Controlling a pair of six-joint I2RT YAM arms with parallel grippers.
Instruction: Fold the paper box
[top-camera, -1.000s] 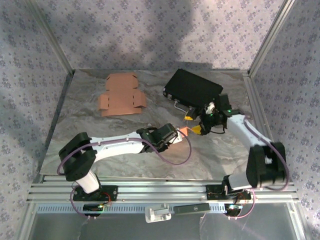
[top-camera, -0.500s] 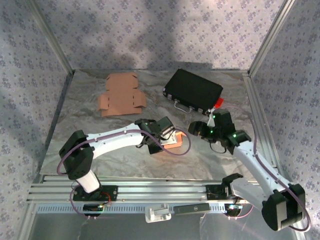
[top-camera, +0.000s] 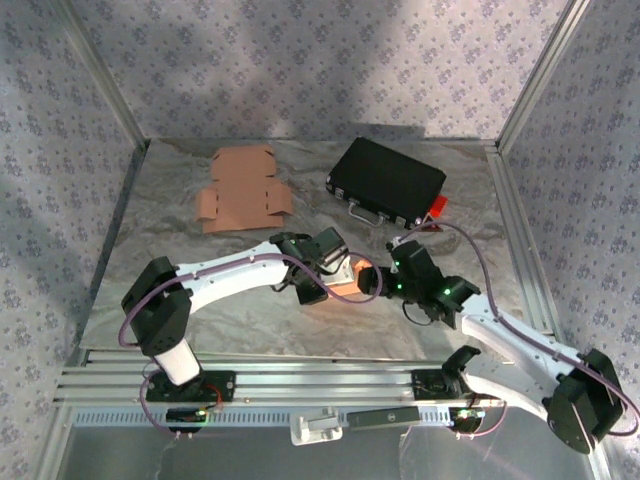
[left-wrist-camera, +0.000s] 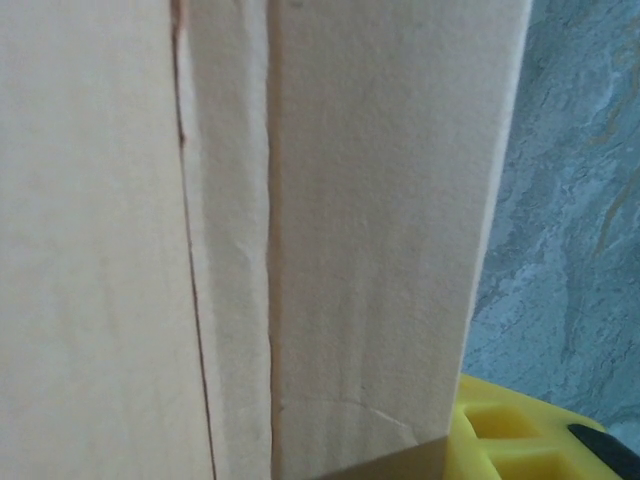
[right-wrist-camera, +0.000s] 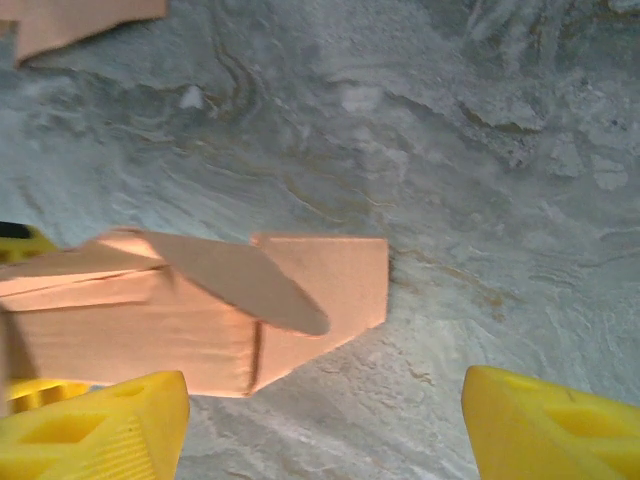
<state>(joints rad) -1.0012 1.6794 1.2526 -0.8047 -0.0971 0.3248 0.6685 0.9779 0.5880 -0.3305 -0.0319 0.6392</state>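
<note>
Right gripper (top-camera: 367, 283) has been brought in from the right, jaws apart, beside the half-folded tan cardboard paper box (top-camera: 345, 291), which is kept clamped by the left gripper (top-camera: 336, 276) mid-table (top-camera: 200, 270), on marbled grey

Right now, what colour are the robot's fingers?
The fingers are yellow; right wrist view.

The right arm (top-camera: 505, 333) has swung round. Its elbow has gone from the middle of the right edge to the lower right corner. The right gripper (top-camera: 368, 281) has moved from beside the black case (top-camera: 388, 180) down to centre frame, uncovering a red tab (top-camera: 435, 207) at the case's right corner. The left gripper (top-camera: 330, 280) and the paper box (top-camera: 346, 286) have shifted slightly left and lower in the frame.
</note>
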